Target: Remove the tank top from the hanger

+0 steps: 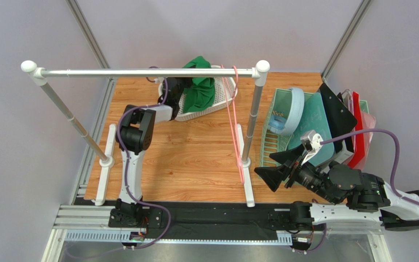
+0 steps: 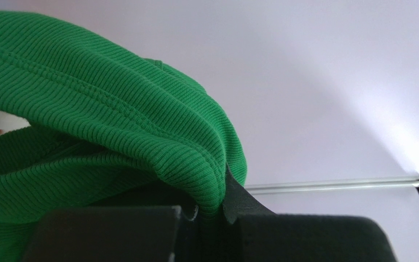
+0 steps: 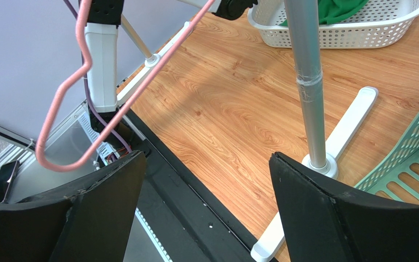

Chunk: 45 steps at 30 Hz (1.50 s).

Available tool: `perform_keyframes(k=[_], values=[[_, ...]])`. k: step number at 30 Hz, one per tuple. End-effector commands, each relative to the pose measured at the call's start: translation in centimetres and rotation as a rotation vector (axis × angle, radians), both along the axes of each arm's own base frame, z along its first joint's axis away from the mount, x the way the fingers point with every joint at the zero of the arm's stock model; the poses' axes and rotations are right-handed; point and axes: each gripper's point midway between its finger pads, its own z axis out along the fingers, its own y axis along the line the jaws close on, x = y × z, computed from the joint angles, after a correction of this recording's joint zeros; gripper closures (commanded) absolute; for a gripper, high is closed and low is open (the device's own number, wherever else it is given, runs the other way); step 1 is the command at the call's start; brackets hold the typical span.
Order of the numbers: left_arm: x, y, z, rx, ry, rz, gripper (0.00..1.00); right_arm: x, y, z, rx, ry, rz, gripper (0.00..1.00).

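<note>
Evidently the removal itself looks done, and the step in hand is setting the garment down. The rail (image 1: 140, 72) spans the table. Behind it, toward its right half, sits the basket (image 1: 209, 109). The tank top (image 1: 199, 90) bunches over that basket: part of it lies inside, as the right wrist view shows, and a fold rises as high as the rail. The hanger (image 1: 233, 125) hooks over the rail close to its right post and hangs bare, with no fabric on it and none touching it.

The left claw (image 1: 178, 93) is just behind the rail at the basket's left rim. Its fingers are pressed together on a ribbed fold of the tank top, which is seen close up in the left wrist view. The right claw (image 1: 282, 166) is on the near side of the rail, past the right post, with its fingers spread wide and nothing between them.

The next move likely calls for the left claw to part its fingers so the fold drops into the basket, and then to lift clear without snagging the cloth.
</note>
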Motion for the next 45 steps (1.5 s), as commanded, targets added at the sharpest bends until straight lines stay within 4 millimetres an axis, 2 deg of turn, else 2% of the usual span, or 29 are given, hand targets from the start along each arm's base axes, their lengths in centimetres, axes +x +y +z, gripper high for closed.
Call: perform_keyframes(k=[1,9,11,12,13,14,15,17,18,19,20,21,23,24,26,27,32,33,35,36,39,41,42,43,44,45], values=[[0.8,1.2,3.7,-0.015,-0.1,0.03,1.0,0.3,-0.2,0.6,0.016,-0.004,-0.021,0.1],[0.5,2.0,-2.3,0.076,0.128,0.024,1.0,0.1,0.1,0.6,0.032,0.007,-0.013,0.1],[0.2,1.7,-2.5,0.117,0.146,0.002,1.0,0.1,0.1,0.7,0.039,0.012,-0.012,0.1],[-0.1,1.9,-4.3,0.149,0.229,-0.006,0.98,0.1,0.1,0.7,0.04,0.011,-0.012,0.09],[-0.5,2.0,-3.6,0.184,0.243,-0.009,0.93,0.0,0.2,0.7,0.042,0.013,-0.01,0.09],[-0.8,2.1,-3.6,0.213,0.271,-0.009,0.85,0.0,0.2,0.7,0.043,0.013,-0.01,0.09],[-1.6,2.4,-4.2,0.257,0.343,-0.01,0.7,0.0,0.2,0.6,0.043,0.014,-0.008,0.1],[-2.0,2.9,-3.7,0.321,0.364,-0.001,0.59,-0.1,0.4,0.6,0.045,0.014,-0.002,0.1],[-2.9,3.4,-4.0,0.346,0.424,0.005,0.39,-0.1,0.4,0.7,0.048,0.013,0.0,0.1],[-3.2,4.0,-3.8,0.358,0.451,0.031,0.25,-0.1,0.5,0.7,0.051,0.015,0.004,0.1],[-3.6,4.4,-4.0,0.379,0.481,0.043,0.2,-0.1,0.6,0.6,0.047,0.014,0.004,0.1],[-4.9,5.0,-4.4,0.41,0.546,0.048,0.02,-0.2,0.7,0.7,0.05,0.015,0.01,0.1],[-5.7,6.1,-4.4,0.435,0.609,0.087,0.01,-0.3,0.9,0.9,0.063,0.016,0.018,0.1],[-7.0,6.7,-5.6,0.455,0.689,0.094,0.01,-0.4,1.0,0.8,0.062,0.016,0.024,0.1],[-7.7,7.4,-5.2,0.46,0.746,0.123,0.01,-0.5,1.2,0.8,0.066,0.018,0.03,0.1],[-8.9,7.8,-6.4,0.486,0.823,0.114,0.01,-0.6,1.3,0.9,0.068,0.017,0.035,0.1],[-10.7,8.1,-6.3,0.564,0.853,0.083,0.01,-0.7,1.7,1.1,0.08,0.016,0.047,0.1],[-10.9,8.9,-4.9,0.6,0.826,0.136,0.01,-0.7,1.7,1.0,0.077,0.015,0.047,0.1],[-12.2,9.3,-4.0,0.72,0.806,0.167,0.01,-0.7,1.8,1.0,0.073,0.015,0.046,0.1],[-12.6,10.3,-2.7,0.776,0.784,0.224,0.01,-0.7,1.8,1.0,0.072,0.017,0.046,0.1],[-14.4,10.8,-1.1,0.907,0.768,0.241,0.01,-0.5,1.7,0.7,0.072,0.028,0.024,0.1],[-15.7,10.7,-1.2,0.97,0.771,0.206,0.01,-0.1,1.3,0.3,0.075,0.048,-0.011,0.1],[-16.4,10.8,-0.3,0.985,0.75,0.204,0.01,0.3,1.1,0.3,0.088,0.065,-0.043,0.1],[-17.3,10.8,-1.0,1.028,0.759,0.193,0.01,0.4,0.9,0.0,0.083,0.075,-0.055,0.1],[-18.3,9.7,-0.9,1.084,0.732,0.161,0.01,0.6,0.6,-0.1,0.086,0.082,-0.075,0.1],[-19.4,9.6,-0.8,1.127,0.715,0.149,0.01,0.6,0.5,-0.2,0.104,0.106,-0.088,0.1]])
